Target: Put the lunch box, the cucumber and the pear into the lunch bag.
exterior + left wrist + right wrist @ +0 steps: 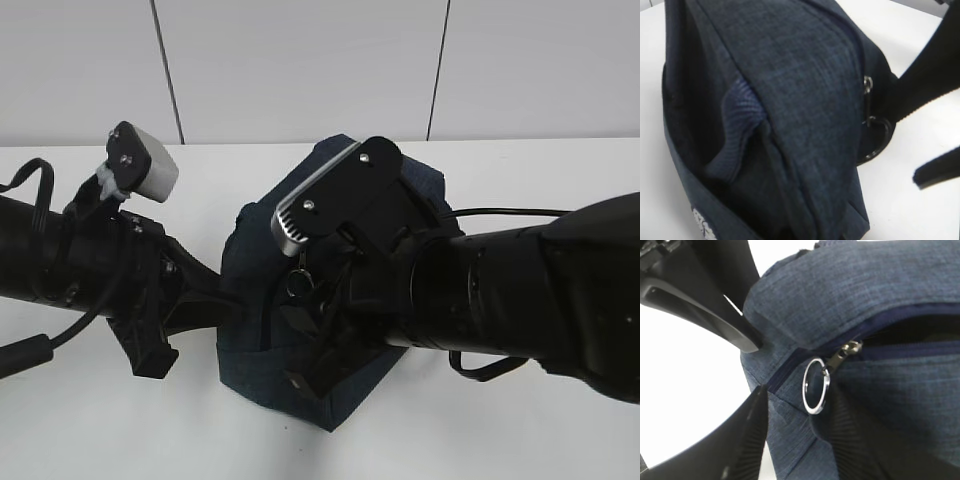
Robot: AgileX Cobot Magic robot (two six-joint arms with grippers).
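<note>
Right wrist view: lunch bag point(880, 305) ring pull point(816, 386) lies between the parted right hand point(790, 405) fingers.

Matt woven-cloth lunch bag point(880, 290), shiny metal ring pull point(816, 386)

the left gripper point(232, 300) is reaching in from the left, its fingers pressing against the left side of the lunch bag point(300, 385). the right gripper point(785, 390) is hanging over the bag's front, fingers spread either side of the ring pull point(816, 386).
</note>
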